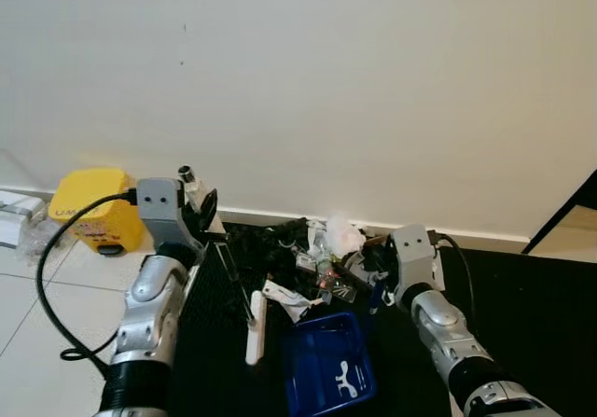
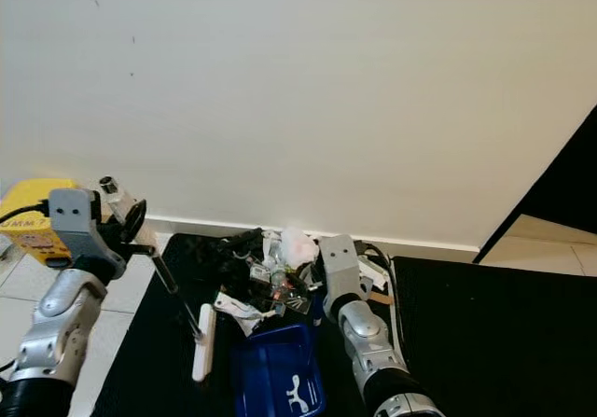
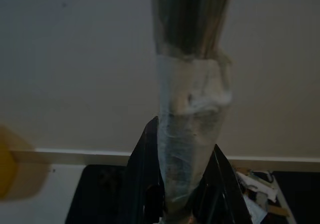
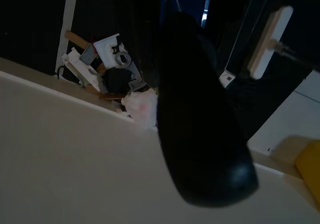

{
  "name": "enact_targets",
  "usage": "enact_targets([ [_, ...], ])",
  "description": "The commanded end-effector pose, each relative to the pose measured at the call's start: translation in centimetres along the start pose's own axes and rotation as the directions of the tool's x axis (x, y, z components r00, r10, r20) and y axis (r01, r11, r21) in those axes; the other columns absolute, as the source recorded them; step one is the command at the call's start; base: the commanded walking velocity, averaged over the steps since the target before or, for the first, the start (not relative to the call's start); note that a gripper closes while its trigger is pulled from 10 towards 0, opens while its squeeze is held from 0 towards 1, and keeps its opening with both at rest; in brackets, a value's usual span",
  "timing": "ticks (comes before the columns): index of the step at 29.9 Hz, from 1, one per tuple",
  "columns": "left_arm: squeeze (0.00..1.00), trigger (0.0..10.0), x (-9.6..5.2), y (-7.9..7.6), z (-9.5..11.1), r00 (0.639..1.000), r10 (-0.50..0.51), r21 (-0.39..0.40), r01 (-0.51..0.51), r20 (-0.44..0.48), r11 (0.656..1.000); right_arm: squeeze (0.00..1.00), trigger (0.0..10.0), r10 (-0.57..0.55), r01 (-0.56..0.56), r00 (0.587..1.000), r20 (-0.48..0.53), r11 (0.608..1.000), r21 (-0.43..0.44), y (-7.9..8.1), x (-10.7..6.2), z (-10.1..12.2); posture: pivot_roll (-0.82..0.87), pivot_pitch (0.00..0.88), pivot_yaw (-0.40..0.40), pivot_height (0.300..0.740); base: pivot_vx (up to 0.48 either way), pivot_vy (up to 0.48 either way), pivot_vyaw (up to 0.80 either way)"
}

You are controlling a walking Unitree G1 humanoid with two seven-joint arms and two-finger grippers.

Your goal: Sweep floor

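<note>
Left hand [image 1: 201,214] is clamped on the broom handle [image 3: 187,134]. In the left wrist view both black fingers [image 3: 145,179] press against the taped section of the shaft, one on each side. The thin dark shaft runs from that hand down toward 5 o'clock to the white broom head [image 1: 255,328], which sits on the black mat [image 1: 532,296].

The blue dustpan [image 1: 328,366] lies on the mat at about 3 o'clock of the broom head, just beside it, its open edge facing the wall [image 1: 308,81].

The debris pile [image 1: 322,258] sits against the white baseboard [image 1: 485,235], at 12 o'clock of the dustpan: crumpled white paper, dark scraps, small packaging pieces, one pinkish-white wad on top. A loose white scrap [image 1: 284,298] lies between the pile and the broom head.

Right hand [image 1: 378,291] is low at the 3 o'clock edge of the pile, near the dustpan's far corner. It's gripping the dustpan's dark handle; the right wrist view has that handle blocking much of the frame, with the pile and broom head visible behind it.

A yellow box [image 1: 93,207] rests on the pale floor tiles [image 1: 37,324] at 9 o'clock of the left arm, close to the wall. A black cable [image 1: 47,277] loops off the left wrist.
</note>
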State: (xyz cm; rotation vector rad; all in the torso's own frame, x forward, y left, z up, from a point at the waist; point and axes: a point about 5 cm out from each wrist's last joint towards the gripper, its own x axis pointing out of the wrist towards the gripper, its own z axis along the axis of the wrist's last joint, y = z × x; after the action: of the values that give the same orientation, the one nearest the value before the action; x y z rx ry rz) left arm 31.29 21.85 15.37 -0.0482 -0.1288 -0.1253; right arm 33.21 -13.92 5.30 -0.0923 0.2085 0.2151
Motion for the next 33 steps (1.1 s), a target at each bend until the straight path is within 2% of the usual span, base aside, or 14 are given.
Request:
enact_targets([
  [1,0.00,10.0,-0.2,-0.1,0.2,1.000,-0.011,0.034,0.012,-0.013,0.999,0.00,10.0,-0.043,0.046,0.998,-0.053,0.997,0.057,-0.7,-0.9,-1.7,0.03,0.157,0.030,0.740,0.000,0.000,0.00],
  [5,0.00,10.0,-0.1,0.1,-0.3,0.999,0.013,0.069,-0.010,-0.038,0.998,0.00,10.0,-0.134,0.132,0.991,0.014,0.984,0.117,-2.4,-1.0,-0.5,0.03,0.157,0.032,0.740,0.000,0.000,0.00],
  [6,0.00,10.0,-0.1,0.1,-0.3,0.999,0.013,0.069,-0.010,-0.038,0.998,0.00,10.0,-0.134,0.132,0.991,0.014,0.984,0.117,-2.4,-1.0,-0.5,0.03,0.157,0.032,0.740,0.000,0.000,0.00],
  [7,0.00,10.0,0.0,0.3,-0.7,0.998,0.041,0.084,-0.037,-0.048,0.996,0.00,10.0,-0.178,0.170,0.983,0.045,0.975,0.145,-3.3,-1.1,0.2,0.02,0.160,0.036,0.740,0.000,0.000,0.00],
  [9,0.00,10.0,0.2,0.4,-0.8,0.997,0.053,0.091,-0.048,-0.053,0.995,0.00,10.0,-0.186,0.175,0.981,0.058,0.974,0.147,-3.6,-1.1,0.5,0.02,0.160,0.036,0.740,0.000,0.000,0.00],
  [11,0.00,10.0,0.7,0.8,-1.0,0.995,0.078,0.116,-0.070,-0.064,0.991,0.00,10.0,-0.189,0.176,0.978,0.084,0.974,0.142,-4.4,-1.3,1.2,0.01,0.171,0.041,0.740,0.000,0.000,0.00],
  [14,0.00,10.0,1.0,1.0,-0.9,0.994,0.087,0.137,-0.078,-0.064,0.988,0.00,10.0,-0.187,0.173,0.978,0.092,0.975,0.139,-4.7,-1.5,1.4,0.01,0.171,0.041,0.740,0.000,0.000,0.00],
  [17,0.00,10.0,2.2,1.8,-0.3,0.993,0.105,0.159,-0.096,-0.056,0.983,0.00,10.0,-0.170,0.159,0.979,0.109,0.982,0.103,-5.7,-2.3,1.5,-0.01,0.187,0.049,0.740,0.000,0.000,0.00],
  [20,0.00,10.0,2.7,2.1,-0.2,0.993,0.107,0.171,-0.096,-0.056,0.981,0.00,10.0,-0.161,0.151,0.981,0.112,0.984,0.097,-5.8,-2.6,1.5,-0.02,0.200,0.054,0.740,0.000,0.000,0.00],
  [24,0.00,10.0,4.2,2.8,-0.4,0.989,0.122,0.206,-0.102,-0.088,0.973,0.00,10.0,-0.131,0.125,0.983,0.129,0.991,0.051,-6.0,-3.1,2.1,-0.05,0.232,0.062,0.740,0.000,0.000,0.00],
  [30,0.00,10.0,4.9,3.5,-0.3,0.983,0.156,0.239,-0.129,-0.099,0.962,0.00,10.0,-0.115,0.112,0.982,0.150,0.993,0.027,-6.6,-4.1,3.1,-0.06,0.249,0.059,0.740,0.000,0.000,0.00],
  [33,0.00,10.0,5.2,4.1,0.2,0.980,0.180,0.246,-0.153,-0.090,0.957,0.00,10.0,-0.143,0.142,0.977,0.160,0.990,0.016,-8.0,-4.9,3.6,-0.07,0.251,0.055,0.740,0.000,0.000,0.00],
])
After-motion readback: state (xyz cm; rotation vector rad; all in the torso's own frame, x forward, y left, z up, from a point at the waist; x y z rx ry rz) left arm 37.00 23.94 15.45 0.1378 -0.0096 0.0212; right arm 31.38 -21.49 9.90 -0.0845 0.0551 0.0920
